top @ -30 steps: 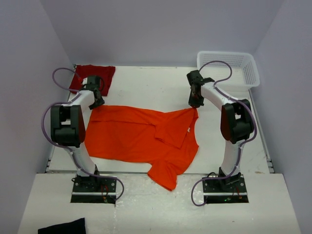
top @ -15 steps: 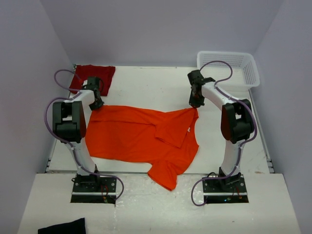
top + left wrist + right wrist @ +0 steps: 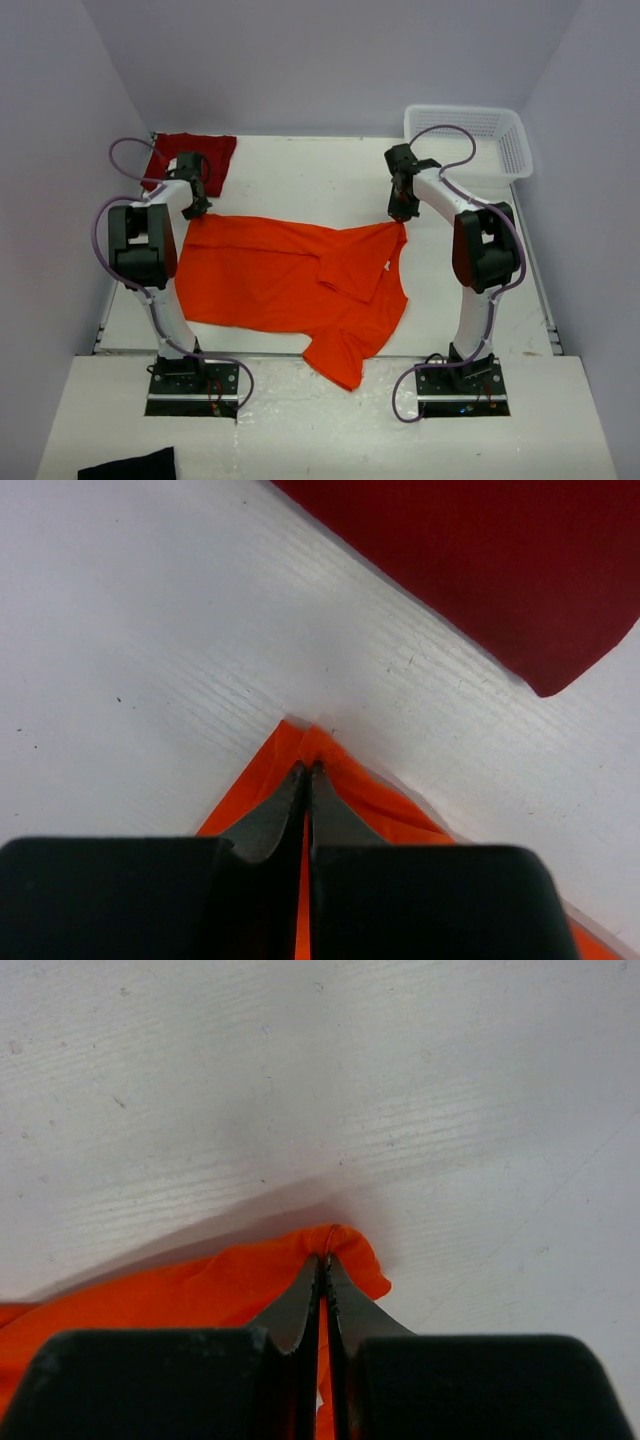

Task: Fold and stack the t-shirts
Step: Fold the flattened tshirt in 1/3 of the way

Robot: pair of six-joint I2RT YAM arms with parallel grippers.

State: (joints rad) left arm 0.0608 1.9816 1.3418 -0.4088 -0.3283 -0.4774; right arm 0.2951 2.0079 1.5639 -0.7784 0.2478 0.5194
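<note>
Left fingers (image 3: 270,820) and right fingers (image 3: 290,1310) each pinch a far corner of the orange t-shirt (image 3: 280,275), spread mid-worktop (image 3: 300,180). The crimson t-shirt (image 3: 190,152) lies at the far-left corner. I'd lift both corners evenly with the edge taut.

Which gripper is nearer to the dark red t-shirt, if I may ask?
Left. The left gripper sits just beside the dark red t-shirt; the right gripper is far across the table.

the spread t-shirt (image 3: 270,280) lies centrally, the second t-shirt (image 3: 220,150) behind it at far left, the basket (image 3: 470,135) at far right.
</note>
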